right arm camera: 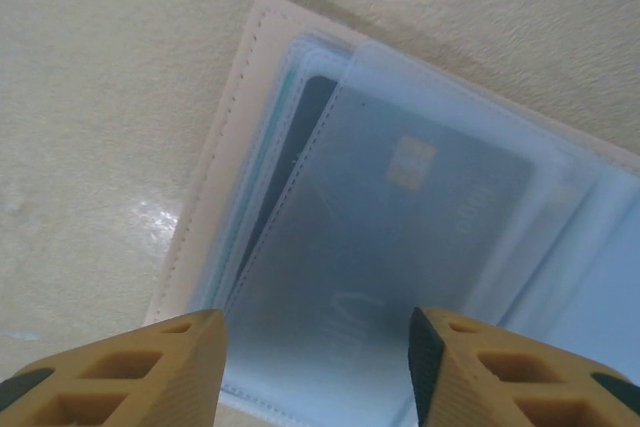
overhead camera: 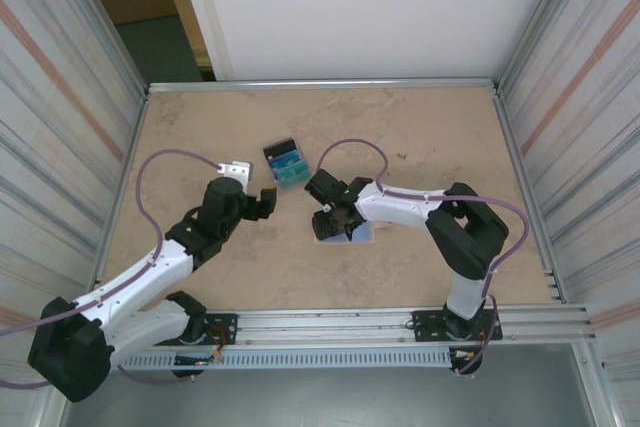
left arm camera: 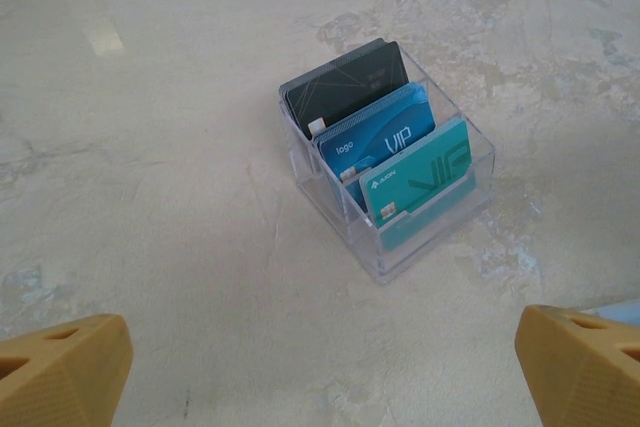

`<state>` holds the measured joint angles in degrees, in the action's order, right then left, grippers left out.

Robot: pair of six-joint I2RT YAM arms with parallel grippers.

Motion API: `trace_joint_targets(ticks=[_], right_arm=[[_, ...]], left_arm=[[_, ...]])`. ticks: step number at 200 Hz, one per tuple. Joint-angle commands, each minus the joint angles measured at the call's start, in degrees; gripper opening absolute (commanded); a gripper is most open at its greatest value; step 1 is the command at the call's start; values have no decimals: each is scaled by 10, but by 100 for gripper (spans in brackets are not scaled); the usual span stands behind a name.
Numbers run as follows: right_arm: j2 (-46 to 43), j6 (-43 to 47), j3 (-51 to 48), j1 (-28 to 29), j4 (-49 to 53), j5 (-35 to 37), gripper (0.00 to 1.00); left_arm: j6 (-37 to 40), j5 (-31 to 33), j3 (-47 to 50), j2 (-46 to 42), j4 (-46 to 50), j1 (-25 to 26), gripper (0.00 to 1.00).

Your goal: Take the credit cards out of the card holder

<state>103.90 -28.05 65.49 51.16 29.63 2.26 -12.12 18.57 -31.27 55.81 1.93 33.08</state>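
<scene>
My right gripper [right arm camera: 318, 357] hovers, jaws apart, above the card holder [right arm camera: 225, 157]; I might pinch sleeve [right arm camera: 575, 197], not credit card [right arm camera: 400, 217].

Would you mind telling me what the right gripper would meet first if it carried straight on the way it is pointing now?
Most likely the clear sleeve over a card in the open card holder, which lies directly ahead of the right gripper; the gap is hard to judge.
</scene>
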Motion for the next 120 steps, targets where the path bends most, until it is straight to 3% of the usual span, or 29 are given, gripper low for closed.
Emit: trace_joint_targets(ticks=[1,61,120], right_arm=[[17,-8,14,4,5,-12,54],[30,-11,-2,4,11,-6,57],[37,-15,-24,-5,8,3,44]], left_arm=[[-11,20,3,-5,5,3,99],[-12,19,-3,2,6,3,99],[-4,18,-12,-3,12,6,99]])
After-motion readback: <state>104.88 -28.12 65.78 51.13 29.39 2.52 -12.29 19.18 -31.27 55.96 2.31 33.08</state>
